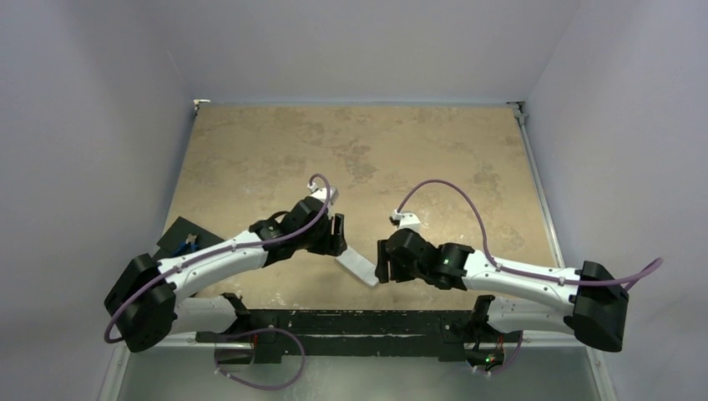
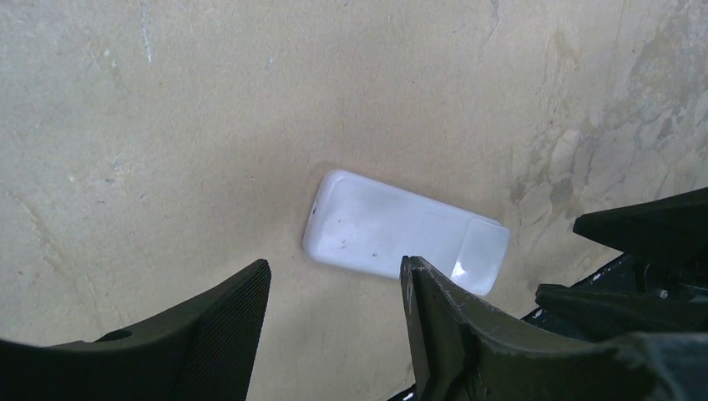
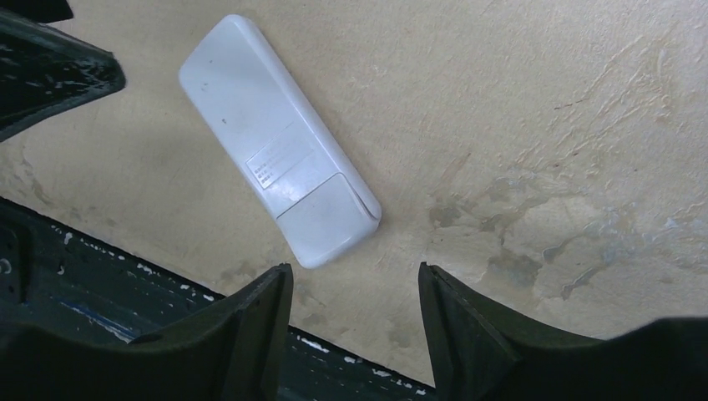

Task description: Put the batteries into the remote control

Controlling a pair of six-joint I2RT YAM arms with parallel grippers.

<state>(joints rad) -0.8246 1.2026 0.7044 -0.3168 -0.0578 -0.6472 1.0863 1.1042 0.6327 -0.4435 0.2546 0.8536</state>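
The remote control [image 1: 357,269] lies flat on the tan table with its plain white back up, between the two grippers. In the left wrist view the remote control [image 2: 392,234] sits just beyond my left gripper [image 2: 334,266], whose jaws stand apart with only bare table between them. In the right wrist view the remote control [image 3: 267,134] lies diagonally, its battery cover [image 3: 321,213] at the end nearest my right gripper [image 3: 354,269], which is open and empty. From above, the left gripper [image 1: 336,236] hovers at the remote's far end and the right gripper [image 1: 382,263] at its near right. The batteries are on a dark pad at the table's left edge.
Blue batteries [image 1: 188,245] rest on a dark pad [image 1: 177,231] at the table's left edge. A black strip [image 1: 351,322] runs along the near edge, close below the remote. White walls enclose the table [image 1: 401,150] on three sides.
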